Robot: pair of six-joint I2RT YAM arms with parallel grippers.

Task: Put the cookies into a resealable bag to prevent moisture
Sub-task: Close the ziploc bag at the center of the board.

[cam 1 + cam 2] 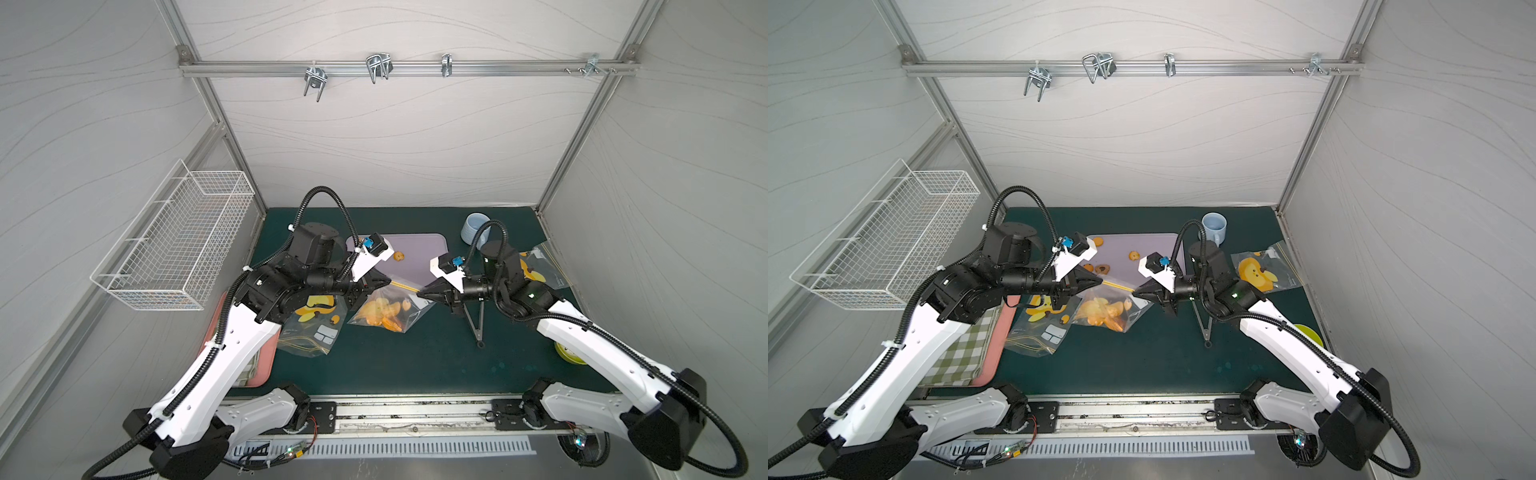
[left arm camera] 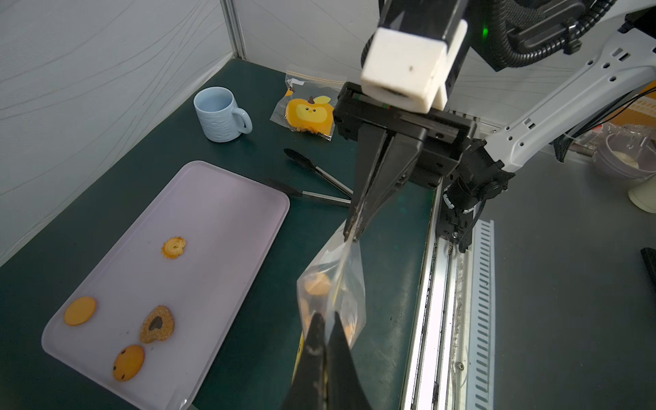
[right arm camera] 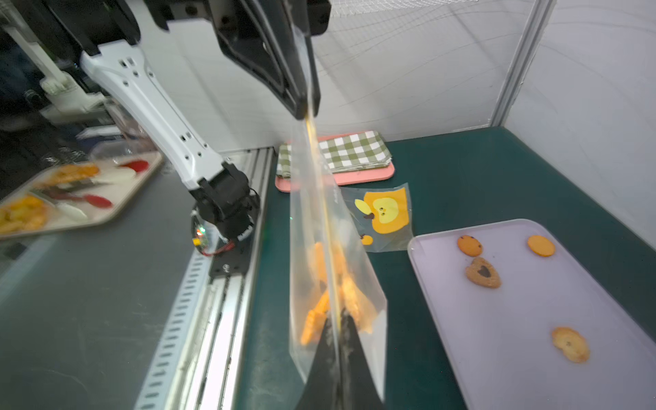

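Cookies (image 1: 380, 311) are mostly lying inside the resealable bag (image 1: 415, 313), which is hanging in the middle of the scene. The left gripper (image 1: 390, 282) is pinching the left end of the yellow zip strip (image 1: 404, 286) and the right gripper (image 1: 418, 293) is pinching the right end. Both have their fingers pressed together on the plastic, so the strip is running left to right between them. Four more cookies are lying on the lilac tray (image 2: 213, 198), on the far side of the bag, mostly nearer the left gripper.
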